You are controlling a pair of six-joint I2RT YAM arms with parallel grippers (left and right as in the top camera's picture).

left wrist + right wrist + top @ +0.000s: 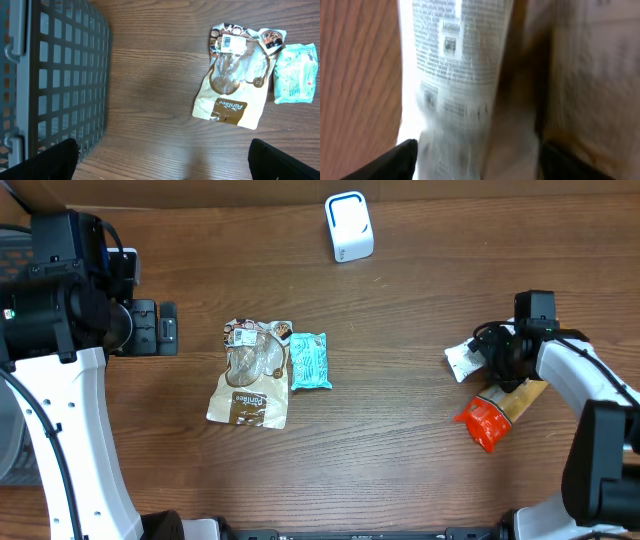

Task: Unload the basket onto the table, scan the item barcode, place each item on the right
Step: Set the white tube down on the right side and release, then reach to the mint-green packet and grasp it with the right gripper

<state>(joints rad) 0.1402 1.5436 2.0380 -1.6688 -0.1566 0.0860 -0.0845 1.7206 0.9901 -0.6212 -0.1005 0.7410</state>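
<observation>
Presently listed: one white plastic packet [455,60], flat, covered in rows of fine black print, with a small square code panel near its upper end. The print is too blurred to read. Location: right side of the table, next to a tan packet [524,400] with an orange-red end.

Right gripper [505,358]: fingers [402,160] spread to either side of the white plastic packet, not clamped on it.

Left gripper [162,160]: fingers spread wide with nothing between them, over bare wood beside a grey plastic mesh basket [60,75].

Surface: dark brown wood-grain table [400,470].

Also on it:
- brown-and-clear snack pouch [250,375] at the centre
- teal crinkled packet [310,360] against the pouch's side
- white box-shaped scanner with a blue rim [348,226] near the far edge
</observation>
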